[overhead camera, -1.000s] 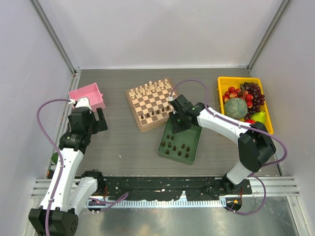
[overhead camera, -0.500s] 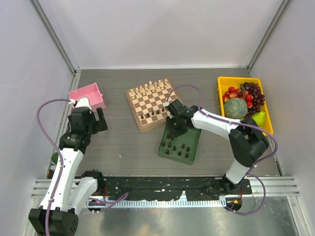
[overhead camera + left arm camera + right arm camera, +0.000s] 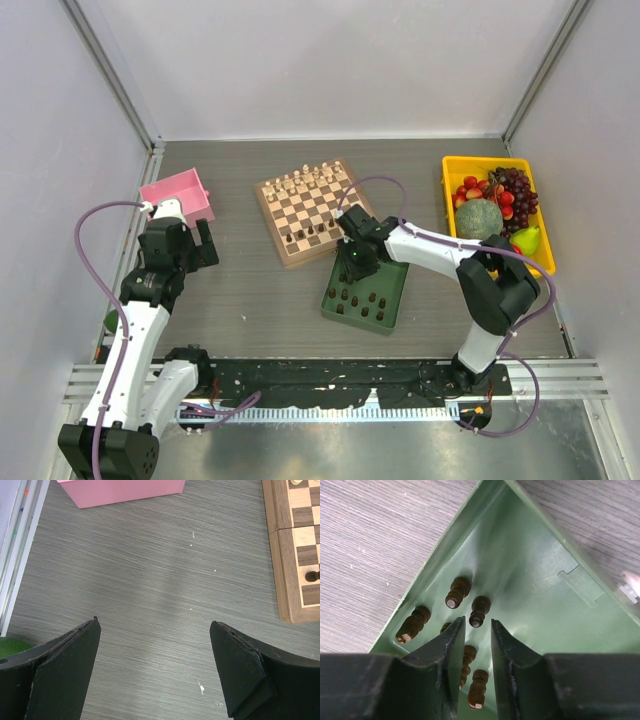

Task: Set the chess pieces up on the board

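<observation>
Square wooden chessboard (image 3: 310, 212) with light and dark checks: pale cream chessmen (image 3: 305, 181) fill the far rows. Only a few tiny dark brown wooden chessmen (image 3: 303, 236) stand along the near edge, so the dark side is mostly unset. The rest of the dark ones lie or stand in the square green plastic tray (image 3: 532, 575) just beside the board's near right corner; roughly eight or nine are left there.

Right gripper (image 3: 477, 622) is down inside the tray, jaws narrowed to a slim gap, with one dark piece (image 3: 480, 609) right at the fingertips. Cannot tell if it is pinched yet.

Left gripper (image 3: 155, 630) is released, jaws spread wide over bare table near the pink box (image 3: 120, 490), holding nothing.

Judgement: past the midpoint, several dark placements remain.
</observation>
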Action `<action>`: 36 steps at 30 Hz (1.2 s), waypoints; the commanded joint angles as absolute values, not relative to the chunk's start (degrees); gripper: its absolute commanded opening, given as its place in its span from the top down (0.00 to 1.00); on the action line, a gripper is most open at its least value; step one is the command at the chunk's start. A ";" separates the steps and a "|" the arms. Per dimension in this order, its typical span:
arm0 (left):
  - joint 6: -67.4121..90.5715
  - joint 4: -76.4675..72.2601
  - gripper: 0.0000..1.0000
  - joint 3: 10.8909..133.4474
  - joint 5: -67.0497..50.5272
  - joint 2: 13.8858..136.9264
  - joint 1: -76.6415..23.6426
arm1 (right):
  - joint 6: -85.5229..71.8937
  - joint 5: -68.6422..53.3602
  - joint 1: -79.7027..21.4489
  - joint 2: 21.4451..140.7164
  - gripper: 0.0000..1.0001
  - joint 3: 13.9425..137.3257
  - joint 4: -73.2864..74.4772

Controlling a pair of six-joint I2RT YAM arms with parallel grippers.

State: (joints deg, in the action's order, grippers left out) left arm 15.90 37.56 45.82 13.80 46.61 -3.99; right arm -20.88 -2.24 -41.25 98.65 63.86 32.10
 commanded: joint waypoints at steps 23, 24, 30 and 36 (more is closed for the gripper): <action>15.38 36.39 0.01 47.02 13.18 46.49 -3.60 | -18.99 5.80 -41.31 90.18 0.82 70.57 38.58; 15.47 36.39 0.01 46.93 13.18 46.41 -3.60 | -18.64 5.89 -41.22 89.91 0.83 71.01 39.02; 15.38 36.39 0.01 47.11 13.10 46.49 -3.60 | -16.79 8.08 -39.03 89.12 0.82 76.10 39.64; 15.47 36.39 0.01 46.93 13.01 46.32 -3.69 | -17.23 7.48 -34.19 93.77 0.82 81.29 39.03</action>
